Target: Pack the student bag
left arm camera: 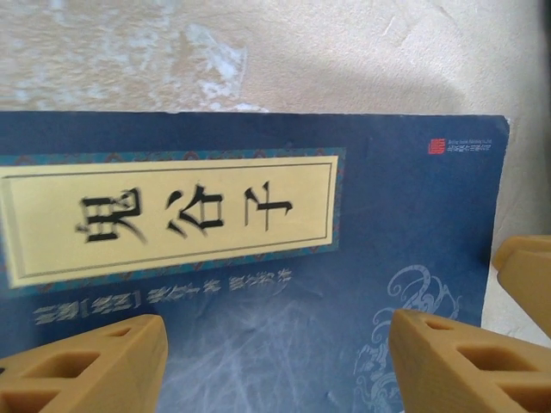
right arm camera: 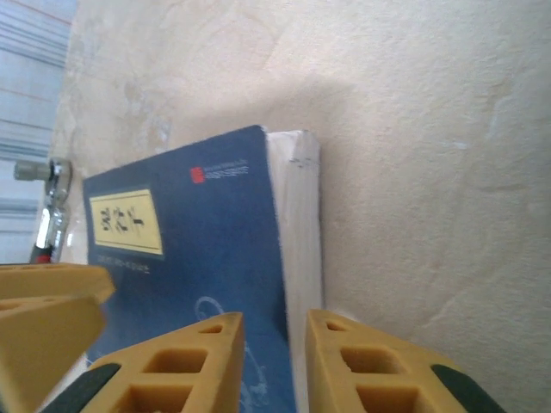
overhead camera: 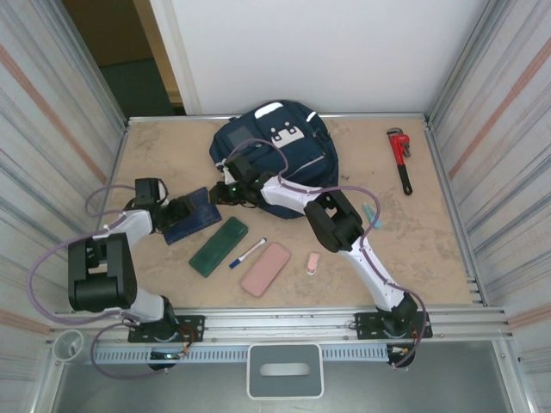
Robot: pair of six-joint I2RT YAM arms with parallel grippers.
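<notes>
At the back of the counter [overhead camera: 430, 241], dead centre, lies the backpack [overhead camera: 277, 142]: navy, white stripes, a pale patch on top. Its front edge sits just in front of the right arm's white forearm.

And both arms are on one target here, a dark-blue book [overhead camera: 200, 215] on the counter near the bag's left front corner. The left gripper [overhead camera: 182, 212] comes at it from the left side. In its wrist view the tan fingers [left arm camera: 86, 366] stand wide apart above the cover, with the yellow title label beyond them. Those jaws are open, with nothing held.

The right gripper [overhead camera: 224, 192] reaches across from the other side to the book's far end. In its own camera the jaws stand close together with only a slim gap, and the white page edge of the book runs down into that gap. Whether they have actually clamped it, I cannot tell. A tan fingertip of the other gripper peeks in at the edge of each wrist view, so the two sit just beside each other.

Nearer the arm bases there's a loose row: a green pencil case [overhead camera: 219, 246], a white-and-blue marker [overhead camera: 248, 252], a pink case [overhead camera: 266, 268] and a small pink eraser [overhead camera: 312, 262]. Well off to the right, towards the far corner, a red pipe wrench [overhead camera: 399, 157] lies on its own.
</notes>
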